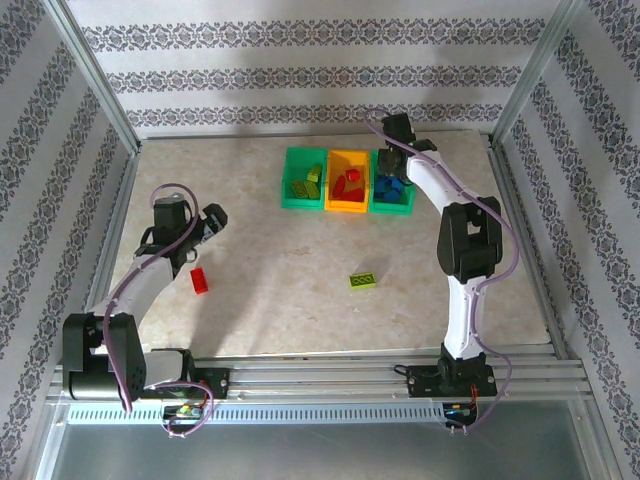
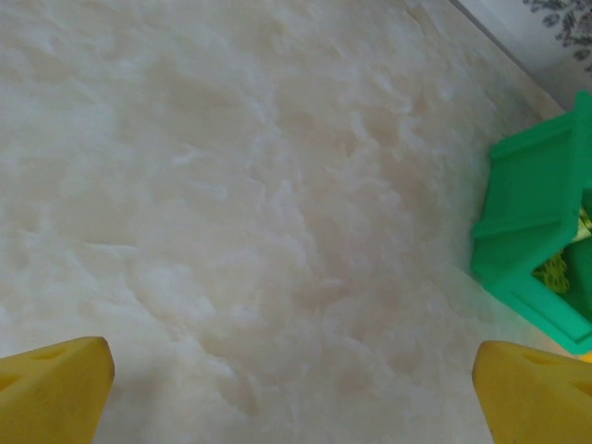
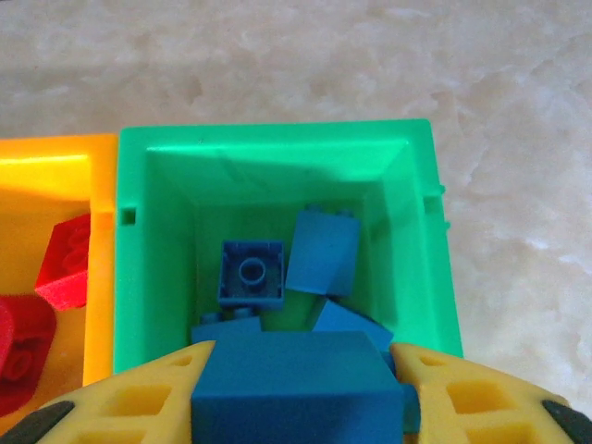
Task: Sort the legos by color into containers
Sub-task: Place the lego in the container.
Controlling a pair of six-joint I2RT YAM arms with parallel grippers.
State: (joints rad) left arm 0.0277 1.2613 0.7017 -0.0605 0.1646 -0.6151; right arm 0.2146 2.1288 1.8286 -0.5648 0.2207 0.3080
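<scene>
**noob_q:** what's on the counter [image 1: 300, 320] rn?

**brickfan:** three bins in a row at the back: left green bin [image 1: 302, 204], orange bin [image 1: 346, 208], right green bin [image 1: 391, 209]. left hand [image 2: 294, 398] is spread wide with nothing in it.

**noob_q:** and the right hand [image 3: 296, 407]?

**brickfan:** clamped on a blue brick [image 3: 291, 379] just above the right green bin, which has a few blues inside. two strays: red brick [image 1: 200, 281] by the left arm [image 1: 145, 283], lime brick [image 1: 364, 280] mid-counter.
</scene>
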